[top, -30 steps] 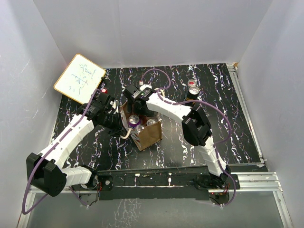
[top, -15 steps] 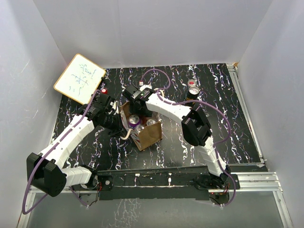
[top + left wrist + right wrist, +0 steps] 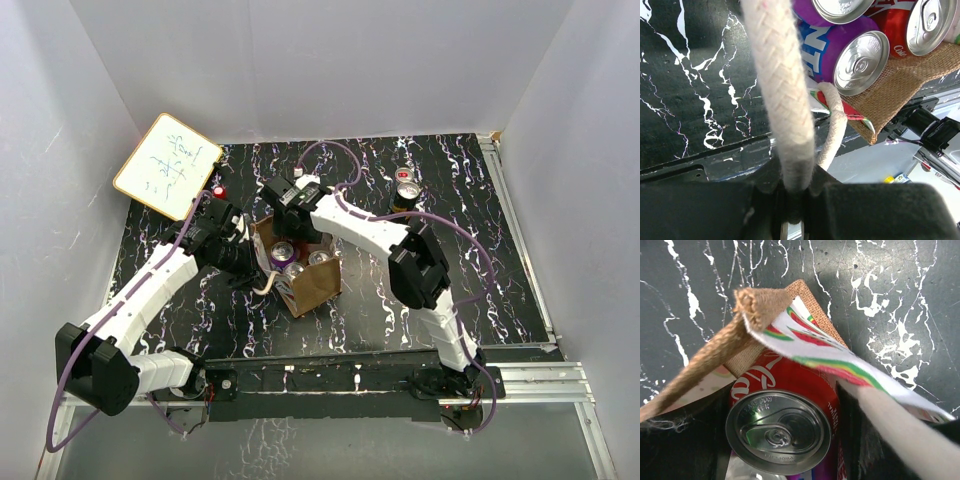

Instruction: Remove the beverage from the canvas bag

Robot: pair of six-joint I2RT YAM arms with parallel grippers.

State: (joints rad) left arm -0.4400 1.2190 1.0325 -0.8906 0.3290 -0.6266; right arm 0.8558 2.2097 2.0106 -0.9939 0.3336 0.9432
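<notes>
Tan-brown canvas bag (image 3: 315, 288) stands mid-table btwn the two arms: coarse burlap, white lining printed red & green, thick off-white rope handle (image 3: 780, 90), mouth open w/ several cans upright inside. L gripper (image 3: 792, 202) is pressed together, pinching that handle at the bag's left side. R gripper (image 3: 770, 440) reaches down into the bag, fingers against both sides of the red cola can (image 3: 782, 395), which sits inside beside a purple can (image 3: 812, 47). Table (image 3: 450, 280) is black w/ white marble veins. White walls (image 3: 320, 70) on three sides; whiteboard (image 3: 167, 165) leans back left.
</notes>
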